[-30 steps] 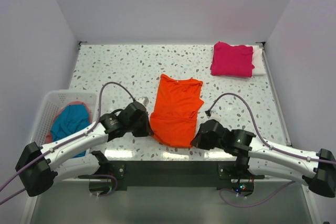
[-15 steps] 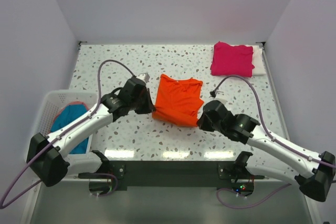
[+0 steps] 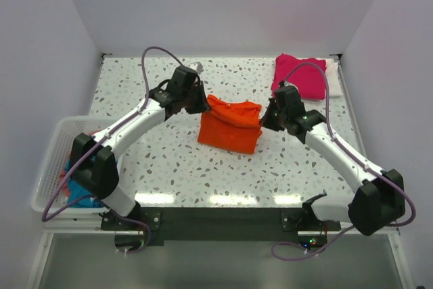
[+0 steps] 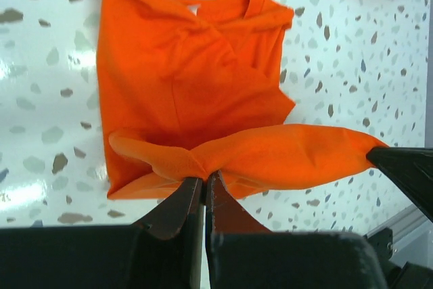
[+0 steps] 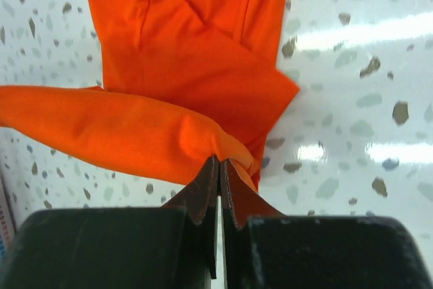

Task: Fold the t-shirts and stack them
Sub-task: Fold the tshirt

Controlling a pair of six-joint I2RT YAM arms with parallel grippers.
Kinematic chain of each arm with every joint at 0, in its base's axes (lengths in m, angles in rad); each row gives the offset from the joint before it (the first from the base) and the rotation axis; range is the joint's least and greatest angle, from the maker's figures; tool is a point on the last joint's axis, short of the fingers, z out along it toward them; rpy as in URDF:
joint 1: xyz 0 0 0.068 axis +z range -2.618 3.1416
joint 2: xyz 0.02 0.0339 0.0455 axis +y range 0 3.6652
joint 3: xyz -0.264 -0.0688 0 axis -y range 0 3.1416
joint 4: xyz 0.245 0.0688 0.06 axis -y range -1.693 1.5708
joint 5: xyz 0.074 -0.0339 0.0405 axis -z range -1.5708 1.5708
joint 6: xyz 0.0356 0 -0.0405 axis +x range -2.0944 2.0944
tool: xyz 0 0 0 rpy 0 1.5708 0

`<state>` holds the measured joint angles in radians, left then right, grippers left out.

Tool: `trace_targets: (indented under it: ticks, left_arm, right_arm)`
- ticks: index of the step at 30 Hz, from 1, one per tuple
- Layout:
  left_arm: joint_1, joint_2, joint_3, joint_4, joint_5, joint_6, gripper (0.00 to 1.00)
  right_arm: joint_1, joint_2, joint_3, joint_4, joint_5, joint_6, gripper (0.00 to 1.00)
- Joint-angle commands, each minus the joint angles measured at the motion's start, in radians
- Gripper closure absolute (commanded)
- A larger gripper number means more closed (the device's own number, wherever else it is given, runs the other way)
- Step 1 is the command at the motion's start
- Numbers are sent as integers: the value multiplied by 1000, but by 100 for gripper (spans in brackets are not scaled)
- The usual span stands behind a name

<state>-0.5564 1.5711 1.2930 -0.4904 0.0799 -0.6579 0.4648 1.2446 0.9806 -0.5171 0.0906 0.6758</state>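
On the white, grey-flecked table (image 3: 169, 160) three t-shirts could be counted, and two more sat off its left edge. All were plain soft cloth. The orange t-shirt (image 3: 229, 126) lay mid-table. The magenta t-shirt (image 3: 301, 79) lay folded into a rough rectangle at the far right corner. The white t-shirt (image 3: 333, 76) showed only as a strip under the magenta one's right edge. The teal t-shirt (image 3: 74, 191) lay crumpled in the single white slatted plastic basket (image 3: 57, 141), largely hidden behind the left arm.

Two black pincers were at work, both on the orange t-shirt. The left gripper (image 4: 204, 182) had its fingers pressed nearly together on a small gather of orange cloth. The right gripper (image 5: 220, 167) was pinched fully closed on another gather at the opposite end of the same edge. Between them that edge stretched as a smooth, slightly sagging band raised above the table. The rest of the garment lay flat beneath it, wrinkled, with its collar pointing toward the far wall.

From overhead the tee sat doubled into a squat block. The left gripper was at its far left corner and the right gripper at its right side, each touching the cloth. The magenta and white pair lay just beyond the right gripper, apart from it.
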Motion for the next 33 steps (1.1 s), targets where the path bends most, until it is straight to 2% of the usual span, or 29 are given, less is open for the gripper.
trace_targets:
  ticks: [1, 5, 6, 7, 8, 9, 11, 12, 14, 17, 19, 20, 22, 23, 25, 29, 33]
  left_arm:
    - [45, 81, 103, 90, 8, 34, 100]
    - [105, 277, 228, 144, 43, 32, 100]
    - [111, 314, 251, 168, 52, 38, 98]
    - [121, 355, 274, 185, 76, 47, 92]
    - [140, 436, 328, 211, 107, 58, 76]
    - [150, 475, 359, 204, 124, 67, 63]
    - [182, 555, 422, 232, 158, 76, 38]
    - [193, 564, 434, 240, 176, 76, 32]
    - [220, 550, 436, 262, 195, 80, 24]
    - [231, 479, 393, 237, 140, 92, 22]
    - [230, 425, 329, 224, 92, 93, 24]
    - [228, 408, 304, 222, 78, 80, 30]
    - [216, 376, 222, 230, 72, 70, 35]
    - [208, 350, 198, 237, 64, 69, 41]
    - [175, 328, 146, 237, 29, 75, 47]
    - [116, 329, 149, 237, -37, 115, 57]
    - [93, 389, 204, 246, -31, 124, 62]
  right_arm:
    - [-80, 99, 98, 117, -89, -67, 100]
    - [-175, 275, 184, 204, -158, -73, 100]
    - [-190, 364, 226, 215, -169, -76, 100]
    - [-205, 404, 249, 227, -183, -79, 94]
    - [-231, 452, 272, 236, -192, -81, 86]
    - [-244, 490, 324, 236, -195, -85, 57]
    - [-265, 585, 380, 215, -178, -102, 40]
    - [-273, 607, 429, 203, -175, -110, 31]
    - [-281, 639, 464, 154, -157, -120, 27]
    - [-281, 612, 455, 129, -153, -147, 26]
    - [-279, 572, 385, 149, -169, -148, 25]
    - [-281, 560, 327, 160, -178, -144, 25]
    - [-281, 530, 267, 184, -199, -130, 25]
    - [-279, 507, 238, 218, -219, -127, 25]
    - [-272, 493, 178, 232, -229, -119, 25]
    - [-239, 469, 97, 268, -222, -108, 26]
    - [-209, 467, 73, 289, -207, -91, 27]
